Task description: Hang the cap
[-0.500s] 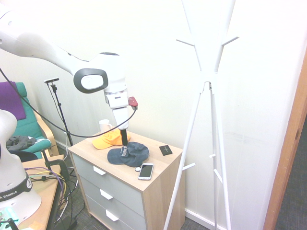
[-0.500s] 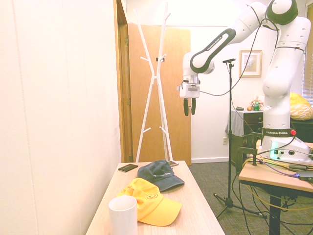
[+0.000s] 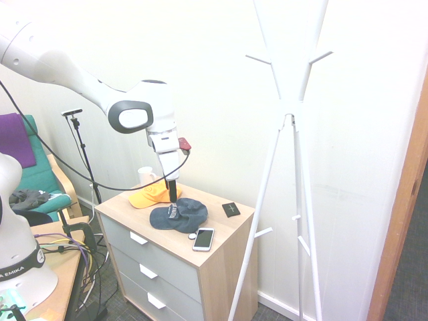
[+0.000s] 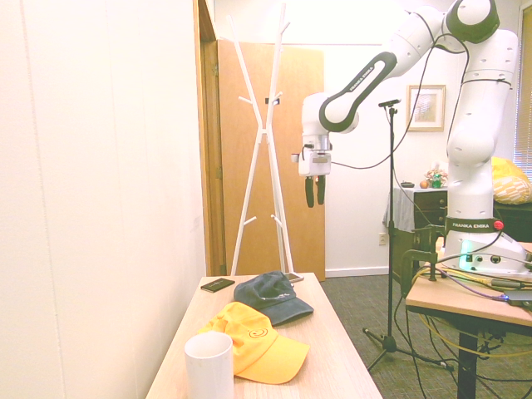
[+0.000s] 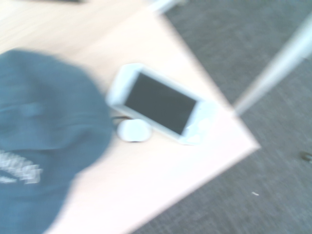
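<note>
The navy cap lies flat on the wooden dresser top, next to a yellow cap. From the other side the navy cap sits behind the yellow cap. My gripper hangs open and empty in the air, well above the dresser. Its dark fingers point down and hold nothing. In the first exterior view the gripper lines up over the navy cap. The wrist view shows the blurred cap below.
A white coat rack stands right of the dresser, against the wall. A white phone and a small white round thing lie beside the cap. A black flat item and a white mug also rest on the dresser.
The arm has shifted toward the wall side and dropped a little, bringing the gripper nearer over the dresser. The caps have not moved.
</note>
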